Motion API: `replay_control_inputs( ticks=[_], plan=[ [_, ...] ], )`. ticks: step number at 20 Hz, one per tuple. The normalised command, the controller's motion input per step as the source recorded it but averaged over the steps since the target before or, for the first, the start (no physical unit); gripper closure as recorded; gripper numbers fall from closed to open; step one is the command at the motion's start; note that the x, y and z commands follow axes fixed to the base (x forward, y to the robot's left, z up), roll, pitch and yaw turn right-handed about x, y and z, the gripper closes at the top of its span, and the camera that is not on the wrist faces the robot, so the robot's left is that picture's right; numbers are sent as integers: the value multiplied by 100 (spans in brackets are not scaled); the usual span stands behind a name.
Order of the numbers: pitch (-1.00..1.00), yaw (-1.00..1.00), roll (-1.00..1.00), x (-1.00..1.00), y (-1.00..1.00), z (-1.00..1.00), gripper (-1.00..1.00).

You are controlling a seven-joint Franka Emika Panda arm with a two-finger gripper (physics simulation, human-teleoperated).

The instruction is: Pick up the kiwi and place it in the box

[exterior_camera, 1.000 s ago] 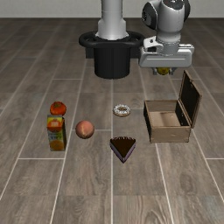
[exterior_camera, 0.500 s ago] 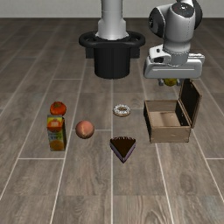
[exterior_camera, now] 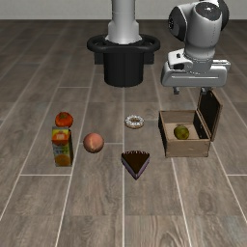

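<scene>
Plainly, the kiwi (exterior_camera: pixel 180 132) lies inside the box (exterior_camera: pixel 189 150) at right; the gripper (exterior_camera: pixel 194 90) hangs above, spread wide, holding nothing.

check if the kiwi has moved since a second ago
Yes. The kiwi hung at the tool, higher in the view than the box; now it lies inside the box.

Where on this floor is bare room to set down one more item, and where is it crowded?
Bare: the wide floor below the cake slice and box in the exterior view. Crowded: among peach, donut and cake slice; the box holds the kiwi.
</scene>
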Motion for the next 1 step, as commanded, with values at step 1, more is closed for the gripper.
replay_control_inputs(
  ticks=[1],
  plan=[
    [0, 0, 0, 0, 0, 0, -100]
  ],
)
